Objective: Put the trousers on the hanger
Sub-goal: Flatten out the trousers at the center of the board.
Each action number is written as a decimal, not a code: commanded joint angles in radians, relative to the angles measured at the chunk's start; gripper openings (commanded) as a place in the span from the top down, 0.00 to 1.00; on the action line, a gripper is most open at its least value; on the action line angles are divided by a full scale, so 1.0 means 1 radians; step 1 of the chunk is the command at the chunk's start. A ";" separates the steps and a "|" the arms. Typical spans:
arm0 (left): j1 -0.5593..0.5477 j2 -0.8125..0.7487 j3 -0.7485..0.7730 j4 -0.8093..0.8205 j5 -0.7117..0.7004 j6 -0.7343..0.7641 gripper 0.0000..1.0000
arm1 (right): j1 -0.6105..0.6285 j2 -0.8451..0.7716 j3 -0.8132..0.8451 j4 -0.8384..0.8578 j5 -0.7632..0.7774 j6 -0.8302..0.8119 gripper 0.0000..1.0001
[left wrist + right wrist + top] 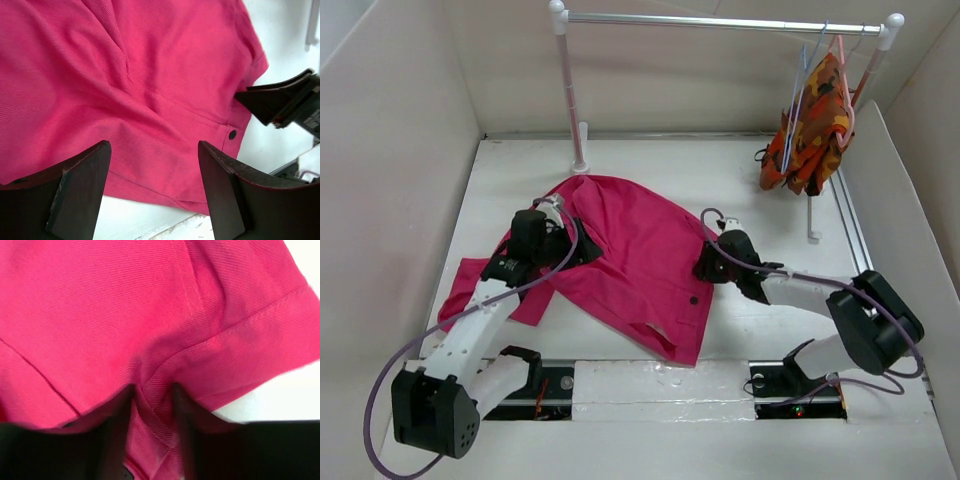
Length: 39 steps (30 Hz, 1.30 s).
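The magenta trousers (640, 250) lay spread flat across the middle of the tabletop (760, 330). One part reached toward the far edge by the left post of the clothes rail (720, 20), and another ran out toward the left edge under the left arm. A dark button (232, 134) showed near the hem closest to the near edge. The left gripper (152, 150) hung over the cloth on its left side, its two fingers spread wide with nothing between them. The right gripper (152, 410) sat at the trousers' right edge with its fingers partly open and opening, a raised ridge of the pink cloth between them. The pale blue wire hanger (800, 100) hung bare from the rail above the far right corner, just beside an orange patterned garment (812, 135) on a salmon-pink hanger (847, 100).
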 commanded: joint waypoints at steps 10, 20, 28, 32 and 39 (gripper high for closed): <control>-0.425 0.230 0.226 0.087 -0.269 -0.079 0.35 | -0.070 -0.145 0.048 -0.354 0.136 -0.126 0.26; -0.425 0.155 0.120 0.066 -0.281 -0.119 0.39 | 0.034 0.123 0.118 -0.262 0.103 -0.070 0.95; -0.425 0.120 0.138 0.012 -0.320 -0.127 0.39 | -0.249 -0.292 0.078 -0.432 0.236 -0.091 1.00; -0.425 0.136 0.169 0.003 -0.315 -0.128 0.39 | -0.483 -0.403 0.174 -0.556 0.279 -0.207 1.00; -0.425 0.163 0.223 -0.078 -0.400 -0.139 0.36 | -0.852 -0.302 0.290 -0.543 0.300 -0.264 0.57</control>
